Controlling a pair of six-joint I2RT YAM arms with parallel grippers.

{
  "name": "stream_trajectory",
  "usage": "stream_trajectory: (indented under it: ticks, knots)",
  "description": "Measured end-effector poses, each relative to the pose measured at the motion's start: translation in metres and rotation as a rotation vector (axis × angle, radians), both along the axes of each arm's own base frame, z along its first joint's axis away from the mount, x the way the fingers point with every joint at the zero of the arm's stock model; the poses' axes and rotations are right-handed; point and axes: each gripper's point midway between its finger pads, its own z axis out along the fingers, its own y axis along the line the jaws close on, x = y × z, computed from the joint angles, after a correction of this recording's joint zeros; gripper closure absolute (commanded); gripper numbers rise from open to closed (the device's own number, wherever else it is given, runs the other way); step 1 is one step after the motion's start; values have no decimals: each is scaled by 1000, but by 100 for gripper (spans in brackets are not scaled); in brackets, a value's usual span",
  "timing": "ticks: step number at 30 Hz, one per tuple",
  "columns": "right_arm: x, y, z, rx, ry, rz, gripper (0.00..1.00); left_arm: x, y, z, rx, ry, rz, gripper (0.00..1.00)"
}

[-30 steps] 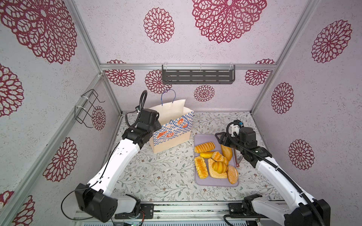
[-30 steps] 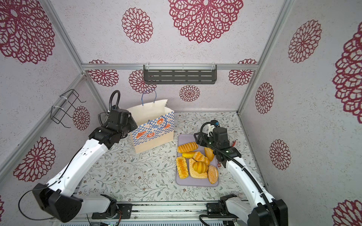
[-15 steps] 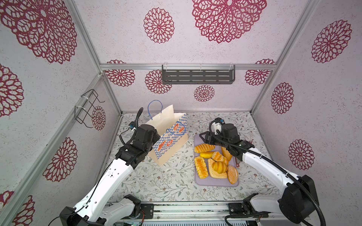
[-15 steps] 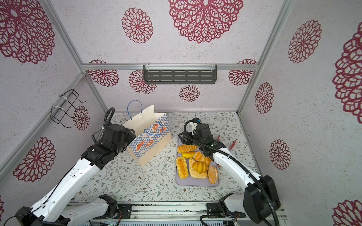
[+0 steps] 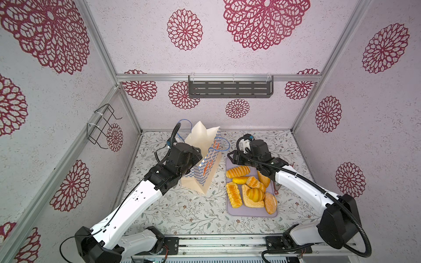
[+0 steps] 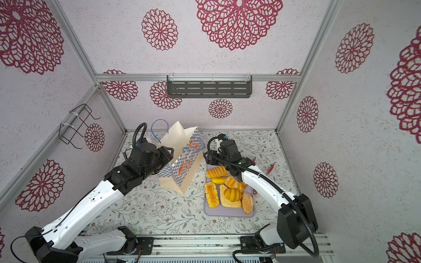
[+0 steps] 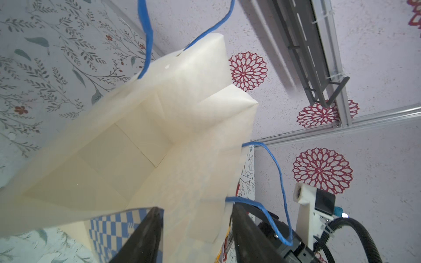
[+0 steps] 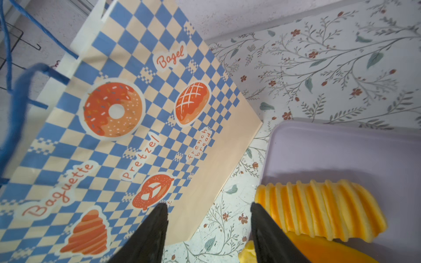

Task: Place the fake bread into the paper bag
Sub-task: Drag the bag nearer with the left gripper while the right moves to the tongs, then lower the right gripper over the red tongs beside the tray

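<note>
Floral-print table [image 5: 182, 211] in a rosette-papered booth: the paper bag [image 5: 206, 145] stands with its mouth wide open, its cream inside showing. The left hand [image 7: 196, 208] sits at the bag's rim, its fingers spread apart and not pinching the paper. The right hand [image 8: 208, 205] hovers just beside the bag, fingers parted and holding nothing. The fake bread [image 5: 248, 189] lies heaped on a lilac tray [image 5: 250, 213] beside the bag.

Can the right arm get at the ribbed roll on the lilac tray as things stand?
Probably yes: the open right pincer hangs close beside the ribbed roll, and nothing covers it.
</note>
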Motion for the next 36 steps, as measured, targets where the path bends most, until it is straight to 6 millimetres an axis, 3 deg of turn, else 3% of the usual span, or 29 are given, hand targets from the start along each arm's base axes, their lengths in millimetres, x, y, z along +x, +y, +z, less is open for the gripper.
stream_trajectory:
  ticks: [4,8,12,15,18,24,28,36]
  knots:
    - [5,-33,-4,-63,8,-88,34,-10,9,16,57,-27,10,18]
    - [3,-94,-6,-102,15,-234,30,-25,31,28,144,-47,45,15]
    - [-12,-164,-6,-124,25,-414,30,-38,52,46,243,-96,60,15]
    - [-25,-206,-9,-137,47,-527,30,-42,51,55,317,-131,35,15]
    - [-40,-236,-23,-152,98,-610,30,-44,28,56,398,-158,-37,15]
    - [-66,-269,-76,-158,273,-704,28,-44,-50,30,520,-188,-229,15]
    - [-71,-275,-101,-158,361,-717,30,-41,-90,16,505,-210,-316,14]
    - [-65,-269,-149,-175,526,-666,33,-34,-131,9,429,-238,-399,13]
